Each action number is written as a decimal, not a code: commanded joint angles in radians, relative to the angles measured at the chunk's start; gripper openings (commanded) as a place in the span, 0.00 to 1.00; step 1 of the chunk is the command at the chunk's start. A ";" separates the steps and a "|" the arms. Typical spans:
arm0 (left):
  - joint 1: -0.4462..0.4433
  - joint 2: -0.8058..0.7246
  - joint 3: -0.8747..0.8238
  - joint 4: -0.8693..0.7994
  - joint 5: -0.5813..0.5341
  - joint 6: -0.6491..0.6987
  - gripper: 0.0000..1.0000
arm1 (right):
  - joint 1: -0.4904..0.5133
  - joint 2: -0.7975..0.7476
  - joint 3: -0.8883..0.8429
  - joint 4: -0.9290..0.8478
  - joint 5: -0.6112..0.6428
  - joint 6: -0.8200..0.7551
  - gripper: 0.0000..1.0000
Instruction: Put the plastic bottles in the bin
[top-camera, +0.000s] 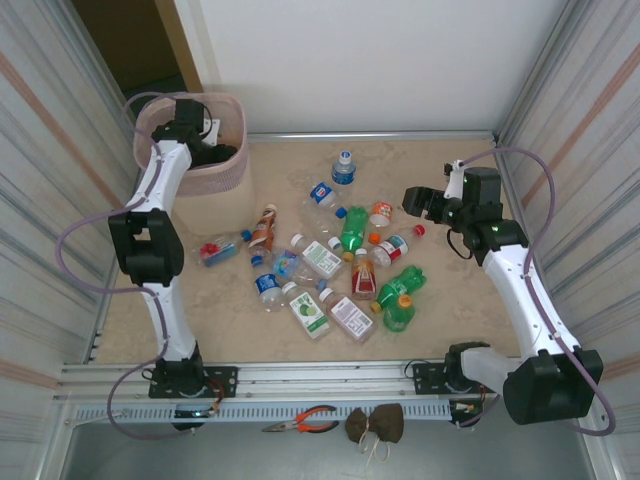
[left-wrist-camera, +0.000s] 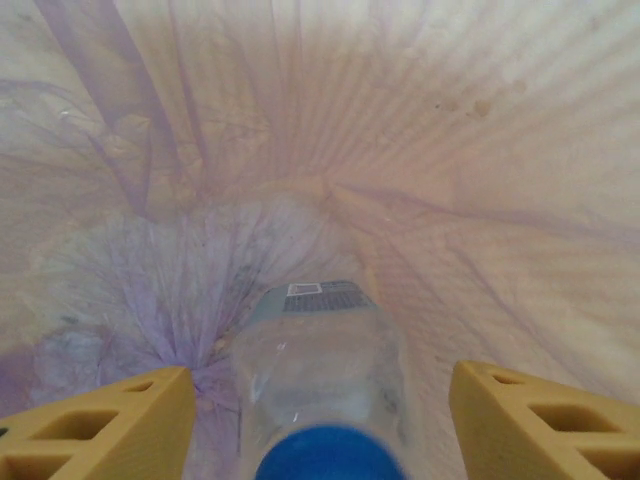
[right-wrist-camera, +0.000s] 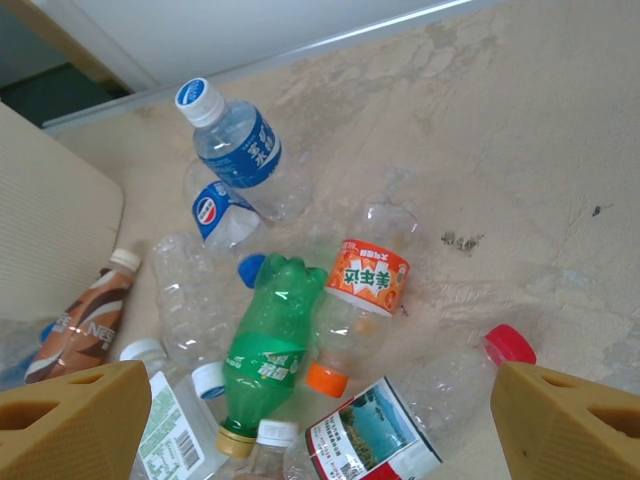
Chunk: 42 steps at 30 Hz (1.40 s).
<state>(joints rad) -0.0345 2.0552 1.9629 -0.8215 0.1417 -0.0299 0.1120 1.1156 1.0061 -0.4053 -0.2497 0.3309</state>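
The pale pink bin (top-camera: 212, 186) stands at the back left, and my left gripper (top-camera: 204, 150) reaches down into its mouth. In the left wrist view a clear bottle with a blue cap (left-wrist-camera: 322, 372) hangs between the yellow fingers (left-wrist-camera: 110, 420) with a gap on each side, over the bin's purple liner (left-wrist-camera: 450, 150). My left gripper (left-wrist-camera: 320, 425) is open. Several plastic bottles (top-camera: 340, 262) lie scattered mid-table. My right gripper (top-camera: 416, 200) hovers open at their right edge, above a green bottle (right-wrist-camera: 265, 350) and an orange-labelled bottle (right-wrist-camera: 366, 285).
A blue-labelled water bottle (right-wrist-camera: 240, 150) stands farthest back, and a brown coffee bottle (right-wrist-camera: 80, 320) lies beside the bin's wall (right-wrist-camera: 50, 230). Striped, pleated curtains (top-camera: 45, 150) close in both sides. Orange-handled pliers (top-camera: 300, 420) and a brown bundle (top-camera: 375, 425) rest on the near ledge.
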 joint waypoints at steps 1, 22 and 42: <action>-0.008 -0.063 0.019 0.000 0.007 0.001 0.69 | 0.006 -0.033 0.012 -0.006 0.017 -0.013 0.87; -0.084 -0.360 0.144 -0.182 0.039 0.168 0.68 | 0.005 -0.025 0.029 -0.036 0.003 -0.029 0.88; -0.455 -0.685 -0.299 -0.318 -0.156 0.553 0.67 | -0.003 -0.081 -0.002 -0.085 -0.004 -0.066 0.89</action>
<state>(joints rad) -0.4679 1.4014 1.7222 -1.1053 0.0486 0.4343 0.1120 1.0550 1.0061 -0.4679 -0.2474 0.2893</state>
